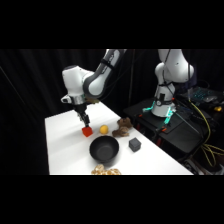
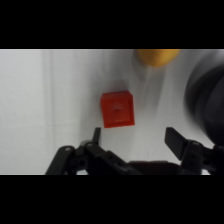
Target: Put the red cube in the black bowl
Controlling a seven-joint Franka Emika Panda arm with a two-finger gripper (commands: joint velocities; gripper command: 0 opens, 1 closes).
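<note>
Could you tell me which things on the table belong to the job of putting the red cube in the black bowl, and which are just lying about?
Belong to the job:
red cube
black bowl
gripper, open above the cube

Lying about:
yellow ball
dark grey cube
brown lump
tan things at the table's near edge

I work in a robotics lab — black curtains (image 1: 30, 85) hang behind my white table (image 1: 62, 145), and my own white arm (image 1: 170, 82) stands on a black stand beside yellow cables (image 1: 205, 120) and electronics.
</note>
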